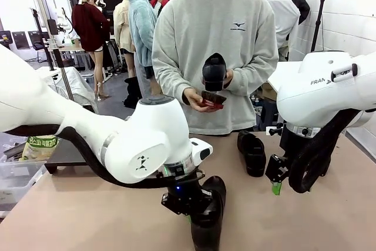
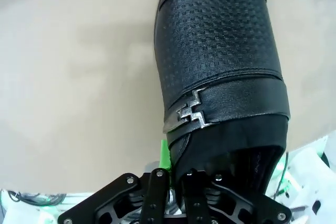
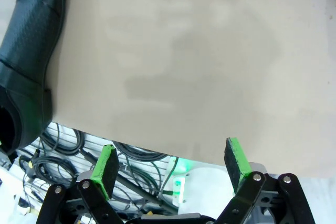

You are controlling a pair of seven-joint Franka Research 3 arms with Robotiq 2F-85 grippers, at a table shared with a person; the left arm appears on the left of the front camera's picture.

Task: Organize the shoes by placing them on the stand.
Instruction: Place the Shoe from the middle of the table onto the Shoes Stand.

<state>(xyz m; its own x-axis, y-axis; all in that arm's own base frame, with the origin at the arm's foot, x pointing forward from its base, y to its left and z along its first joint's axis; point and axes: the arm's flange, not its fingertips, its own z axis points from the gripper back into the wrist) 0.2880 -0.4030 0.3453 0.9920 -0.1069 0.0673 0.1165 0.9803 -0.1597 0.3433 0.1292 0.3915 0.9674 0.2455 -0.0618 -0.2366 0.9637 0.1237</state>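
A black shoe [image 1: 210, 218] lies on the table near the front edge. My left gripper [image 1: 192, 214] is shut on the rim of its heel opening. In the left wrist view this shoe [image 2: 218, 61] shows a textured upper and a silver buckle, with one green pad [image 2: 164, 153] outside the rim. A second shoe [image 1: 252, 153] lies farther back. My right gripper [image 1: 275, 185] hangs open beside it, pads [image 3: 107, 163] wide apart over bare table. The person holds a third shoe [image 1: 214, 72] upright. The stand is partly hidden behind my left arm.
The person stands at the far side of the beige table [image 1: 88, 210], one hand [image 1: 194, 97] holding a small dark-red flat thing [image 1: 212, 99]. A clear bin [image 1: 13, 177] and a low cart stand off the table's left. Cables [image 3: 68, 145] lie below the table's edge.
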